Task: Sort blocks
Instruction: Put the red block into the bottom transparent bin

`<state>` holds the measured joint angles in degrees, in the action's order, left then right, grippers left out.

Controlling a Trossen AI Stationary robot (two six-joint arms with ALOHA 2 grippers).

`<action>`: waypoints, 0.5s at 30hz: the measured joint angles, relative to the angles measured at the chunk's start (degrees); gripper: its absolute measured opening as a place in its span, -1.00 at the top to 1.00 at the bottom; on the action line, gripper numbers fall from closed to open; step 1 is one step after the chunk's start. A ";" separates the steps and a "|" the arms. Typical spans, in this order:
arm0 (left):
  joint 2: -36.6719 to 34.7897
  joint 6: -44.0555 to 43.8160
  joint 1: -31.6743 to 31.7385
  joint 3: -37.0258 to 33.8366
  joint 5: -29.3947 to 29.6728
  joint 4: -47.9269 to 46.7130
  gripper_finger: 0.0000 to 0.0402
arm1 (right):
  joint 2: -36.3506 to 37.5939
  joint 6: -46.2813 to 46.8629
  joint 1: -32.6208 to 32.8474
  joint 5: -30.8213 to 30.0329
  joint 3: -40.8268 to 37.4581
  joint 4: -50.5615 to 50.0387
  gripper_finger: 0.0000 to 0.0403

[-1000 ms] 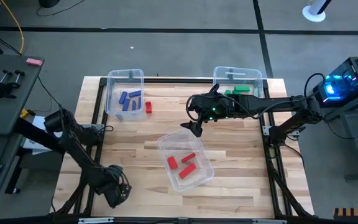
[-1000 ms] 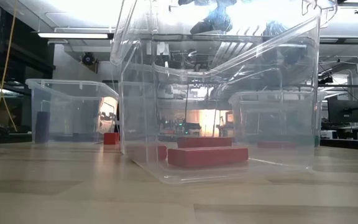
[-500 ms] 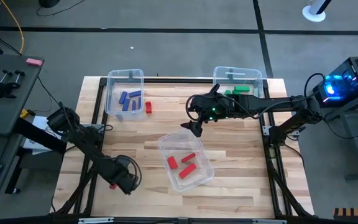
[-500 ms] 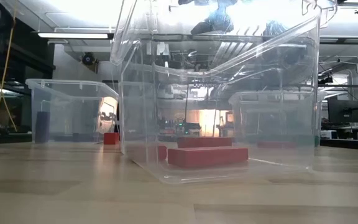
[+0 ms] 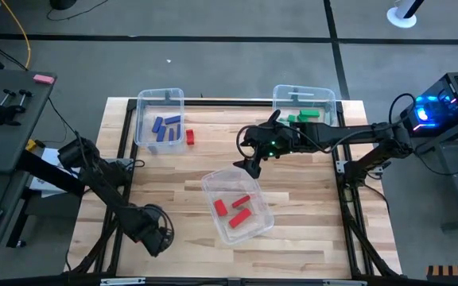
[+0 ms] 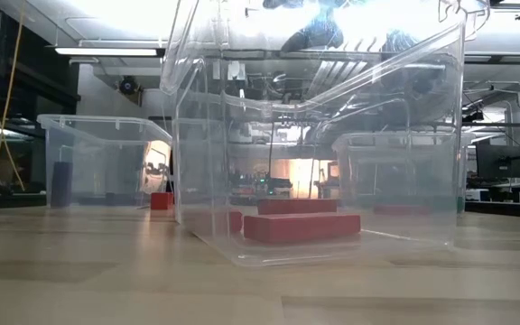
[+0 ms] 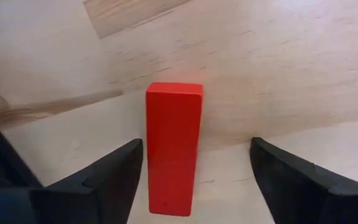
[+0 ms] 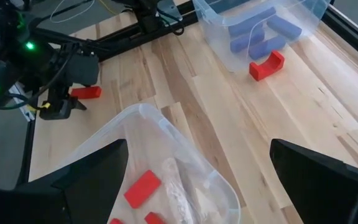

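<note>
Red bar block [image 7: 173,147] lies between the left gripper's [image 7: 194,180] wide-open fingers [image 7: 114,171], untouched on wood.

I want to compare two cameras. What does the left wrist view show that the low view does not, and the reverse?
Only the left wrist view: a red bar lying on the wood between the open fingers of the left gripper, not touching either finger.

Only the low view: the clear bin up close with red blocks inside, another bin farther back, and the room behind.

Both: the wooden table.
</note>
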<state>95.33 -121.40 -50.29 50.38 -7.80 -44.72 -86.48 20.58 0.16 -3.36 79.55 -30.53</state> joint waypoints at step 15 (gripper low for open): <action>-6.48 11.85 6.48 -0.93 8.58 -1.45 0.76 | 0.39 1.44 3.03 0.72 0.00 -0.70 -0.93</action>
<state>88.85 -109.56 -43.82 49.45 0.77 -46.17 -86.09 22.01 3.20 -2.63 79.55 -31.22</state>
